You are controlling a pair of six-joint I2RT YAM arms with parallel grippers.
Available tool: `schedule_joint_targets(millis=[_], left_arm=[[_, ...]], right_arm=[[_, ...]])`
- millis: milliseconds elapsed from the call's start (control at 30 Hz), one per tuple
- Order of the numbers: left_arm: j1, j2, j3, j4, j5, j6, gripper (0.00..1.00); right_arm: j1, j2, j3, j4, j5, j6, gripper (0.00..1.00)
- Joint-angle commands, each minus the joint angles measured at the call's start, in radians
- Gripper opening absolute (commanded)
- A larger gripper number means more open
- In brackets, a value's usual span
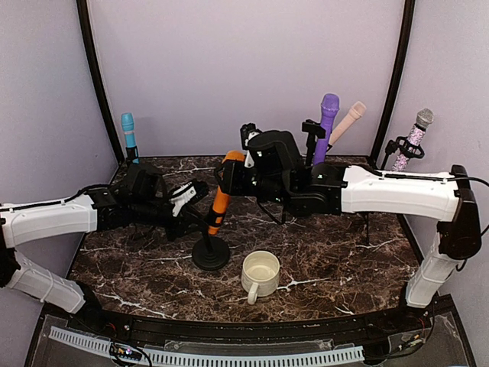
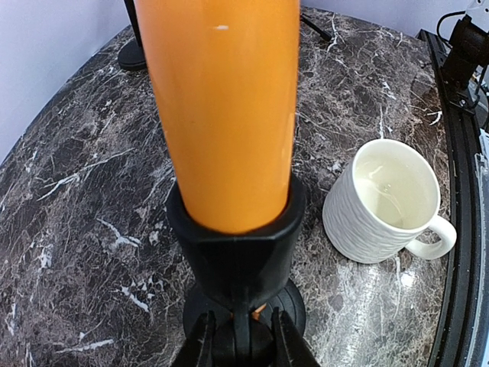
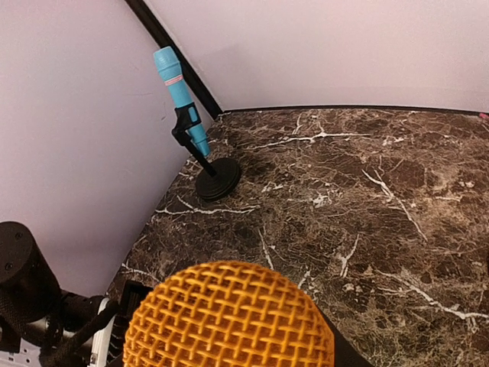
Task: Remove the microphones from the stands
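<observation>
An orange microphone (image 1: 221, 200) leans in a black desk stand (image 1: 211, 253) at the table's middle. In the left wrist view its orange body (image 2: 221, 115) sits in the stand's black clip (image 2: 237, 252). My left gripper (image 1: 195, 206) reaches in from the left. Its jaws (image 2: 243, 344) are closed on the stand's stem just below the clip. My right gripper (image 1: 231, 180) comes from the right and is shut on the microphone's upper body, under the mesh head (image 3: 229, 317). The head hides most of the right fingers.
A white mug (image 1: 260, 274) stands just right of the stand base, also in the left wrist view (image 2: 390, 200). A blue microphone on a stand (image 1: 129, 134) is at back left. Purple (image 1: 328, 122), beige (image 1: 348, 121) and glittery (image 1: 413, 138) microphones stand at back right.
</observation>
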Motion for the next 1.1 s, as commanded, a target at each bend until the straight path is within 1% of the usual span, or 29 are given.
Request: schedule_joint_targets(millis=[0, 167, 267, 400, 533, 667, 800, 900, 1067], left_arm=[[-0.009, 0.007, 0.018, -0.015, -0.043, 0.025, 0.00], [-0.011, 0.015, 0.019, -0.017, -0.051, 0.030, 0.00], [-0.012, 0.021, 0.021, -0.022, -0.054, 0.032, 0.00], [-0.013, 0.030, 0.024, -0.029, -0.056, 0.035, 0.00], [-0.016, 0.035, 0.027, -0.034, -0.052, 0.036, 0.00], [-0.019, 0.034, 0.031, -0.043, -0.056, 0.040, 0.00], [-0.021, 0.028, 0.035, -0.046, -0.055, 0.039, 0.00], [-0.025, 0.024, 0.033, -0.046, -0.054, 0.038, 0.00], [-0.034, 0.036, 0.036, -0.053, -0.070, 0.040, 0.00]], right_arm=[[0.000, 0.004, 0.052, -0.007, 0.138, 0.134, 0.15], [0.001, -0.012, 0.059, -0.011, 0.154, 0.147, 0.15], [0.000, -0.028, 0.058, 0.007, 0.149, 0.127, 0.15], [0.000, -0.053, 0.029, 0.089, 0.082, 0.035, 0.16], [0.001, -0.062, 0.017, 0.104, 0.034, -0.031, 0.16], [-0.001, -0.090, -0.032, 0.173, -0.036, -0.085, 0.17], [-0.001, -0.101, -0.026, 0.144, -0.088, -0.130, 0.17], [-0.001, -0.121, -0.045, 0.150, -0.093, -0.130, 0.17], [-0.001, -0.145, -0.068, 0.151, -0.059, -0.085, 0.17]])
